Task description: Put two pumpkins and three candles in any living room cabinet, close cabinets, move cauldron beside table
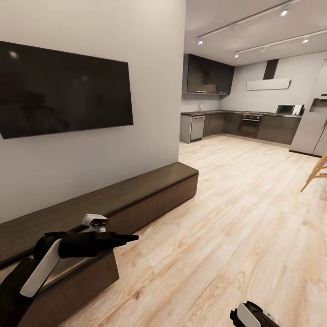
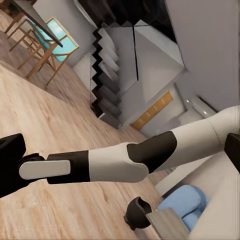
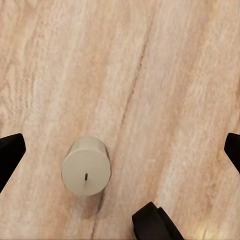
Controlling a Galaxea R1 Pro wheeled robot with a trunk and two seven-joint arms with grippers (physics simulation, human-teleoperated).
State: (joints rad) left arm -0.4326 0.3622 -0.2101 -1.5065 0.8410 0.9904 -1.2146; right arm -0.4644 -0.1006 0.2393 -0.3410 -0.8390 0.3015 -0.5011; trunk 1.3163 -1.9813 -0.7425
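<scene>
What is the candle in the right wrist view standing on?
The candle stands upright on bare light wood floor, wick end facing the camera. The right hand hangs open above it, not touching. The floor directly beneath the candle is hidden by its body.

1. A wide black flat television [image 1: 63, 93] hangs on the pale wall at upper left.
2. Light wood-plank flooring [image 1: 236, 218] spreads across lower right.
3. Dark kitchen cupboards [image 1: 209, 75] stand at upper right.

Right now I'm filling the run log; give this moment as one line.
candle: upright on wood floor, between open right fingers, ungrasped | cabinet: front near left arm pulled open | left: empty
</scene>
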